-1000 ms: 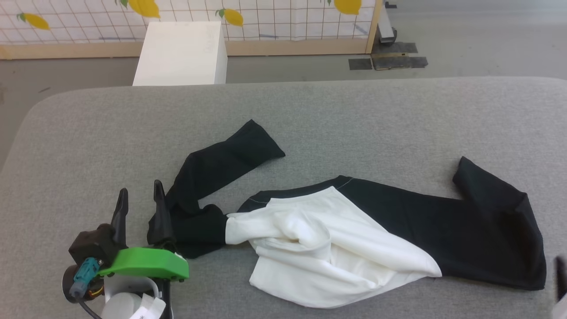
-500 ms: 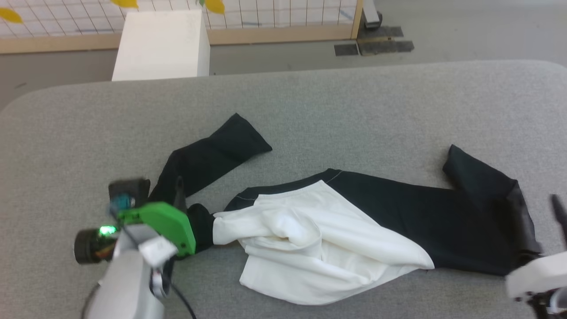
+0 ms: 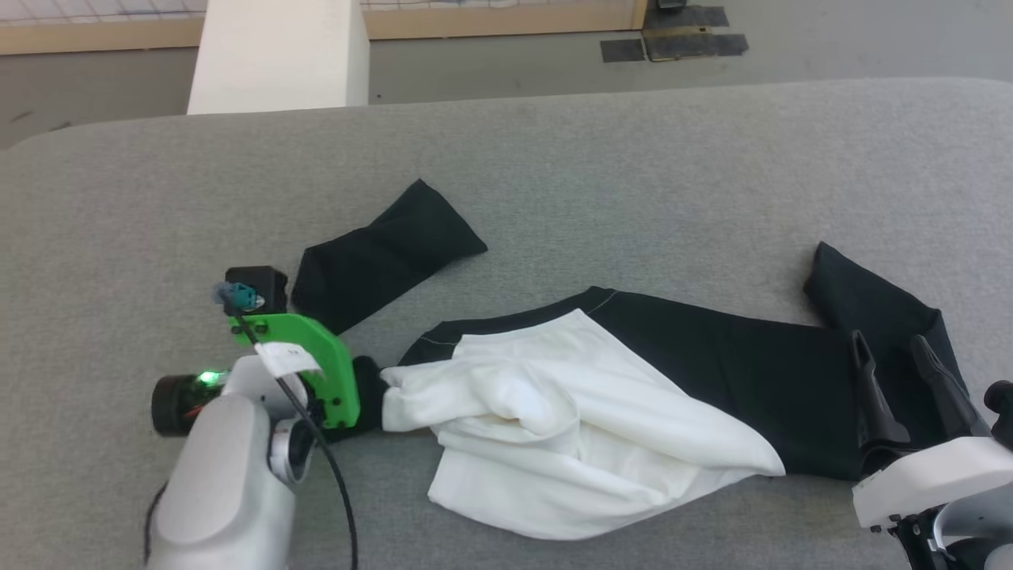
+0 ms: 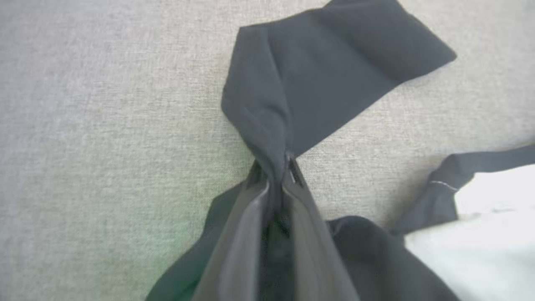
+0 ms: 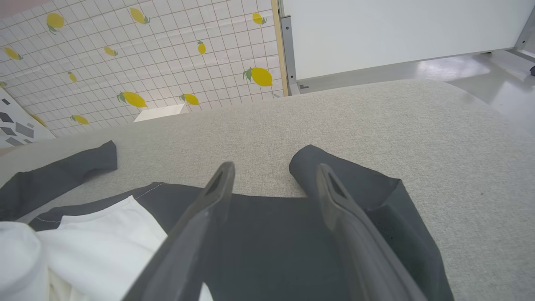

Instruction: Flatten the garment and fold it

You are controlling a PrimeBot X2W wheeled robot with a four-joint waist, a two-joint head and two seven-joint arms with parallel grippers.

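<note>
The garment [image 3: 593, 443] lies crumpled on the grey padded table [image 3: 633, 158], its white body bunched in the middle and black shoulder cloth [image 3: 728, 372] spreading to the right. One black sleeve [image 3: 388, 253] points toward the table's far edge at the left; the other [image 3: 878, 301] sticks out at the right. My left gripper [image 4: 273, 171] is shut on the black sleeve [image 4: 326, 71] near its base, under the green wrist mount [image 3: 316, 356]. My right gripper [image 3: 888, 340] stands open over the black cloth by the right sleeve [image 5: 355, 188], nothing between its fingers [image 5: 217, 184]. No yellow print shows on the garment.
A white box [image 3: 277, 55] stands on the floor just past the table's far edge. Behind it runs a wood-framed panel with a lemon print [image 5: 146, 62]. Bare grey table surface lies on all sides of the garment.
The head camera has tilted down. My left gripper turned onto the sleeve and shut on it, bunching it. My right gripper rose into view over the black cloth at the right.
</note>
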